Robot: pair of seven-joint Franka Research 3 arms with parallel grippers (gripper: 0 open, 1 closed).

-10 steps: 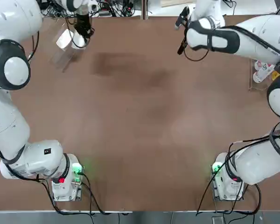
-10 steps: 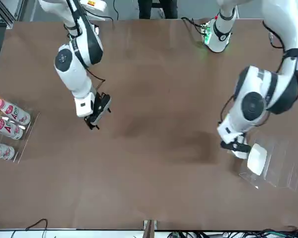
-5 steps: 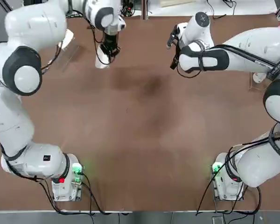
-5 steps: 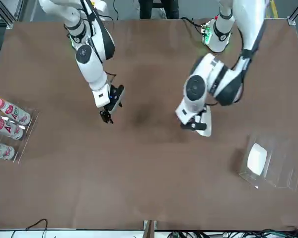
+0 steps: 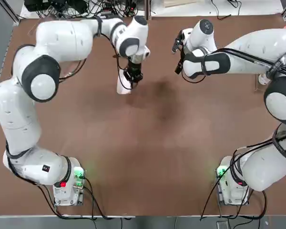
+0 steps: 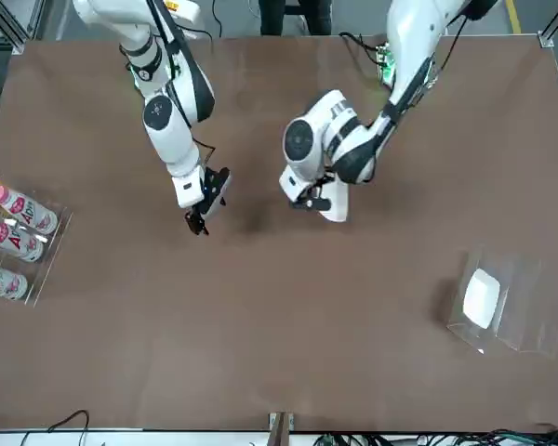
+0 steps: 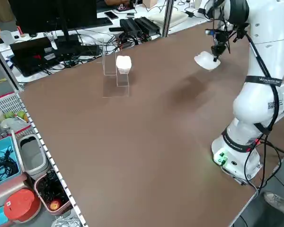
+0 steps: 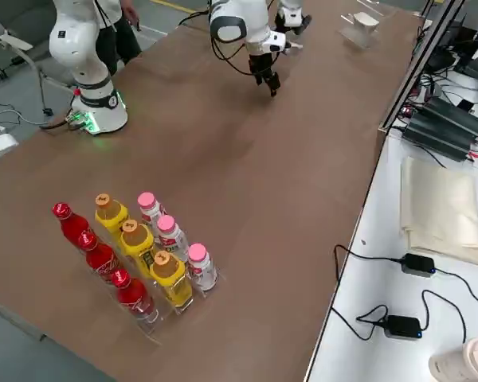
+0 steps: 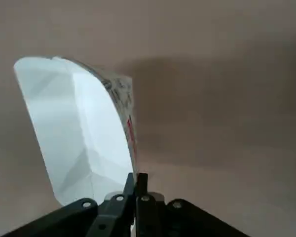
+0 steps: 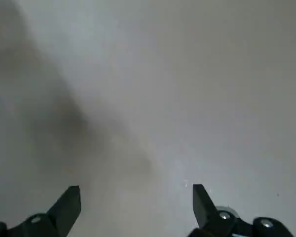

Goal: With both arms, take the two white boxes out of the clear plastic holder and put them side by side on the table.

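One white box (image 5: 124, 83) hangs a little above the table (image 5: 148, 157) near its middle. My left gripper (image 5: 132, 76) is shut on its edge, and the left wrist view shows that box (image 9: 84, 128) tilted beside the pressed-together fingers (image 9: 136, 183). In the front view the held box (image 6: 333, 206) is under the left gripper (image 6: 314, 199). The other white box (image 6: 481, 297) stands in the clear plastic holder (image 6: 521, 316), also seen from the side as box (image 7: 123, 63) in holder (image 7: 114, 78). My right gripper (image 5: 178, 67) hovers open and empty to the held box's right, its fingers (image 10: 71, 202) spread wide.
A clear rack of pink-capped bottles (image 6: 14, 243) sits at the table's right edge; from the right side it holds several red, yellow and pink-capped bottles (image 8: 135, 255). Benches with cables and boxes line the far side. A person's legs (image 6: 293, 14) stand behind the arm bases.
My left arm has carried one white box from the holder at the far left corner toward the table's middle. The right gripper drifted slightly toward the middle, still open.
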